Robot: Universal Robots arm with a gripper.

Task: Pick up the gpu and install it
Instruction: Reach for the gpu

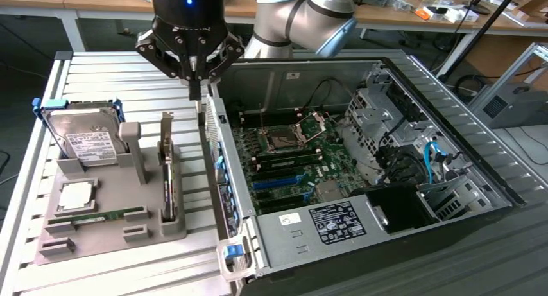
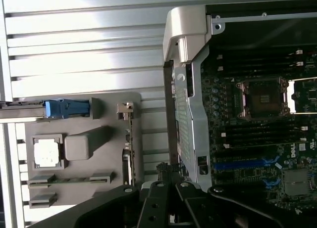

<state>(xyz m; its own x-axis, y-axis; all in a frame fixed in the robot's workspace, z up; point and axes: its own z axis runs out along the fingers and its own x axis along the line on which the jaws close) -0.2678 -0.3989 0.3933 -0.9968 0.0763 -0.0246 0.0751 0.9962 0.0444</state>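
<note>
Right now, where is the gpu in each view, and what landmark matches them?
Exterior view: the gpu stands on edge in the gray holder, at the exterior view's left of the computer case.
Wrist view: edge-on, between the holder's gray post and the case wall.
Shared landmark: the square silver chip in the holder.

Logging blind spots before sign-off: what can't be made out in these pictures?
1. gpu, both views: seen edge-on, faces hidden; lower edge sunk in the tray slot.
2. hard drive, exterior view: label print too small.
3. hard drive, wrist view: cut off by the picture edge.
</note>
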